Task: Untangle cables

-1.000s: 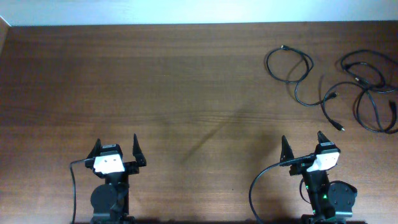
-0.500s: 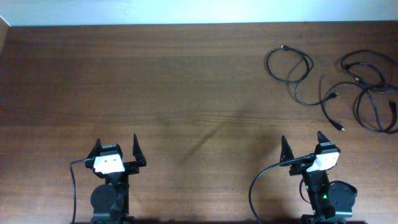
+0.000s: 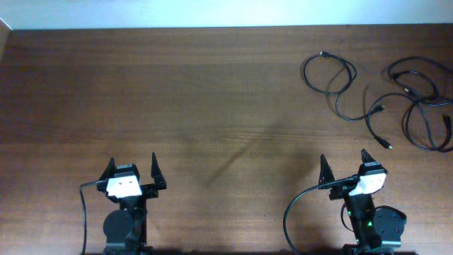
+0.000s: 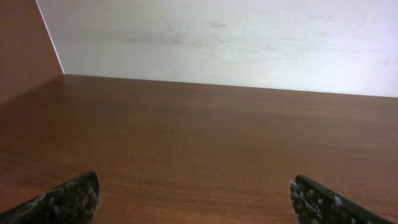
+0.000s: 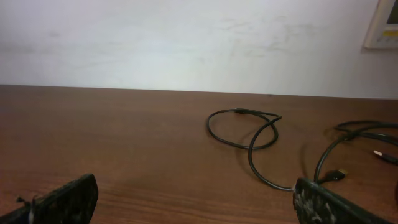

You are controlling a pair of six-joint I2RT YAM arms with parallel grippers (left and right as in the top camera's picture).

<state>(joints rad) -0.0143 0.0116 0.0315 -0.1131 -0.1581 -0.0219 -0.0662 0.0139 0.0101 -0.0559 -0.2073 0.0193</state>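
Note:
Thin black cables lie at the far right of the table. One looped cable (image 3: pixel 331 74) lies on the left; a tangle of cables (image 3: pixel 417 106) lies to its right, near the table's right edge. In the right wrist view the looped cable (image 5: pixel 245 127) lies ahead and more cable (image 5: pixel 357 134) runs off at the right. My left gripper (image 3: pixel 132 168) is open and empty at the near left, with only bare wood between its fingers (image 4: pixel 193 199). My right gripper (image 3: pixel 343 163) is open and empty at the near right, well short of the cables (image 5: pixel 194 202).
The wooden table (image 3: pixel 177 92) ends at a white wall (image 5: pixel 186 43) at the far side. Each arm's thick black wire hangs by its base at the near edge, one at the left (image 3: pixel 83 212) and one at the right (image 3: pixel 290 212).

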